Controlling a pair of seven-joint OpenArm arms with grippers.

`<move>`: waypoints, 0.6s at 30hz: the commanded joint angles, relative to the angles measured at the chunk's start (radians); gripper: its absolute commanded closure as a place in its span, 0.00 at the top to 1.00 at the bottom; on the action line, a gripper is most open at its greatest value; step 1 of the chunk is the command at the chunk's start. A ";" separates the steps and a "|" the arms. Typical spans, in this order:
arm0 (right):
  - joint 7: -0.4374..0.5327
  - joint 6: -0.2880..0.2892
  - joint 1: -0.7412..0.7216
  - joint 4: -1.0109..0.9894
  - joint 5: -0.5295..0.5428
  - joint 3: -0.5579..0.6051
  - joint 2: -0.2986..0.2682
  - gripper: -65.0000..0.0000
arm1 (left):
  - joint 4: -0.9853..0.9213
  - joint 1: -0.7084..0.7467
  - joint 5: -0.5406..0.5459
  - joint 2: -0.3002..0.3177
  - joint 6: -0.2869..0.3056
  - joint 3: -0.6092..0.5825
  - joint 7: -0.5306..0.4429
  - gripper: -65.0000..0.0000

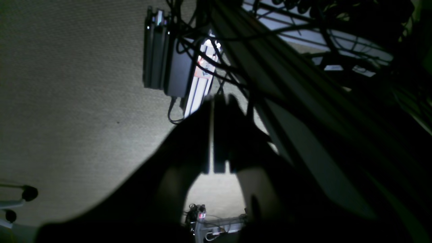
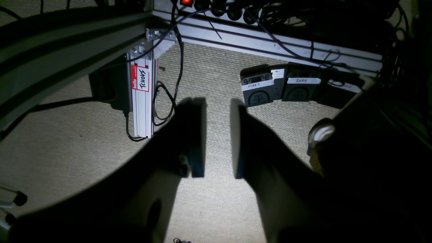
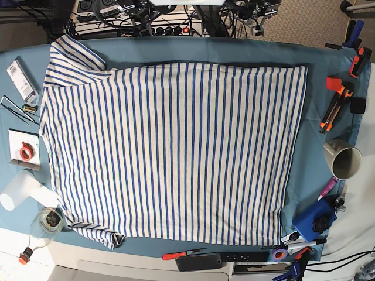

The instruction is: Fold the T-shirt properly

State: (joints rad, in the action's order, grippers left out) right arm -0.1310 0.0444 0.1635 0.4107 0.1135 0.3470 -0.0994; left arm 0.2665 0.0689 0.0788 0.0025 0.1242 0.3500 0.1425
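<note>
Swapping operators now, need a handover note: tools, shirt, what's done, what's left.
Left tool: shut, empty, hanging at table-top level over the carpet.
Right tool: open, empty, also over the carpet.
Both grippers show at the base view's top edge.
White cotton T-shirt with thin blue stripes: spread flat on the teal-blue tablecloth, sleeves at the base view's left, hem at its right.
Done: shirt laid out; no fold visible.
Left: every fold. Loose tools and a mug ring the cloth edges.

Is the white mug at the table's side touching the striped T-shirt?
Apart. The base view shows the mug standing beyond the T-shirt, with a plain strip of bare blue tablecloth between the shirt's straight edge and the mug.
</note>
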 commanded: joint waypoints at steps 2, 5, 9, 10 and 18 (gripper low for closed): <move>0.001 -0.004 0.003 0.006 0.006 0.000 -0.006 0.21 | 0.003 0.001 0.005 -0.005 0.007 0.001 0.006 0.00; 0.001 -0.004 0.002 0.006 0.005 0.000 -0.006 0.21 | 0.003 0.001 0.005 -0.005 0.007 0.001 0.006 0.00; 0.000 -0.004 0.003 0.006 0.006 0.000 -0.006 0.21 | 0.003 0.001 0.004 -0.005 0.007 0.001 0.006 0.00; -0.001 -0.004 0.003 0.006 0.006 0.000 -0.006 0.21 | 0.003 0.001 0.005 -0.005 0.007 0.001 0.006 0.00; -0.019 -0.004 0.003 0.007 0.005 0.000 -0.011 0.21 | 0.003 0.001 0.005 -0.005 0.007 0.001 0.006 0.00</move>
State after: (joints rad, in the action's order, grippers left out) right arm -0.1532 0.0441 0.1638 0.4118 0.1135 0.3470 -0.1028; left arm 0.2665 0.0689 0.0803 0.0002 0.1242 0.3500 0.1421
